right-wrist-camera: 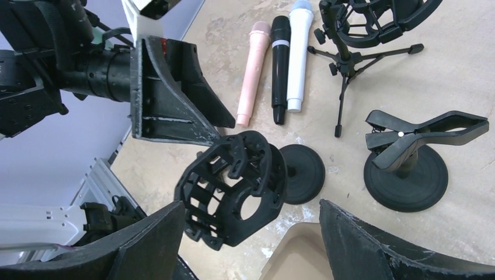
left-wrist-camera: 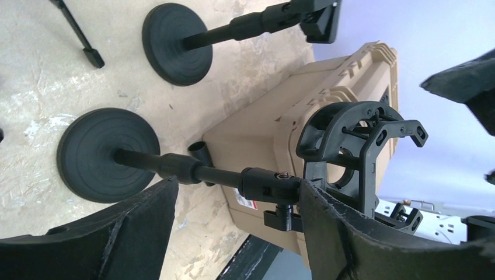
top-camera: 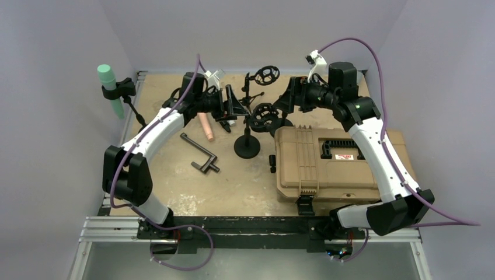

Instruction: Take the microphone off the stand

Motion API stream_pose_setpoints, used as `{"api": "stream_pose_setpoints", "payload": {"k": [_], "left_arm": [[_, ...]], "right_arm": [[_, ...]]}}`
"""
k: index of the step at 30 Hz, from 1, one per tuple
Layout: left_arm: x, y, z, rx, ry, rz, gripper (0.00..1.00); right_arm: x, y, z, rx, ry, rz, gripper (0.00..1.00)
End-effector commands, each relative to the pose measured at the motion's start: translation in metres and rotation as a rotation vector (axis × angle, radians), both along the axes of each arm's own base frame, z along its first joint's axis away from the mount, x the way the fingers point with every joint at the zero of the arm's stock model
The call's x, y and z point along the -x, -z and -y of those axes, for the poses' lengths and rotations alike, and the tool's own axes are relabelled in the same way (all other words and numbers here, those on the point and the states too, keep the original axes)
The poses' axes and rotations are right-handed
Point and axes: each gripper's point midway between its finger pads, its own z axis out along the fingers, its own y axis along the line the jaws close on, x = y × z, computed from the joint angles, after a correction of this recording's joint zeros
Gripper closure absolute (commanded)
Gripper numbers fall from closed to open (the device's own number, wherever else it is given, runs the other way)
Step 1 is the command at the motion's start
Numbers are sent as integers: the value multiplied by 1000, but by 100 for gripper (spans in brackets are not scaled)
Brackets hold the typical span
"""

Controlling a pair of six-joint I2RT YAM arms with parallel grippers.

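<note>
A black stand with a round base [top-camera: 247, 147] carries an empty shock mount [top-camera: 264, 114]. My left gripper [top-camera: 233, 105] is open, its fingers on either side of the stand's swivel joint [left-wrist-camera: 271, 182] just below the mount [left-wrist-camera: 356, 140]. My right gripper [top-camera: 290, 96] is open, with the mount [right-wrist-camera: 233, 186] ahead of its fingers [right-wrist-camera: 146, 239]. Pink [right-wrist-camera: 252, 73], black [right-wrist-camera: 280, 67] and white [right-wrist-camera: 297, 55] microphones lie on the table. A green microphone [top-camera: 109, 87] sits in a clip on a stand at the far left.
A tan case [top-camera: 327, 163] lies right of the stand. A clamp stand on a round base [right-wrist-camera: 408, 151] and a tripod with a second shock mount [top-camera: 265, 74] stand behind. A black crank tool [top-camera: 198, 153] lies left of the base.
</note>
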Motion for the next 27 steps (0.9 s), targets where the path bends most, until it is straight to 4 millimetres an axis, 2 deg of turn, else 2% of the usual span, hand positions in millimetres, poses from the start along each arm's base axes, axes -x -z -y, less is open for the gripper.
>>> {"api": "stream_pose_setpoints", "payload": {"k": [1,10,16,17,20,23,27], "left_arm": [[13,80,-22,-251,-45,-128,29],[11,99,-30,-346,-69,-137,33],[8,100,-31,-360,-74,-130,34],[6,95,-31,-357,-78,-113,34],[-2,62,-34,-358,-87,-23,33],[-3,21,-49,-381,-141,120,26],[8,-36,-63,-366,-182,279,18]], "right_arm": [[3,-24,2,-29,5,81,17],[2,-12,2,-14,3,56,17],[4,-16,2,-19,1,71,17],[5,-15,2,-16,-3,70,17],[5,-14,3,-22,2,87,17],[5,-9,3,-21,10,80,17],[3,-6,2,-61,30,101,17]]}}
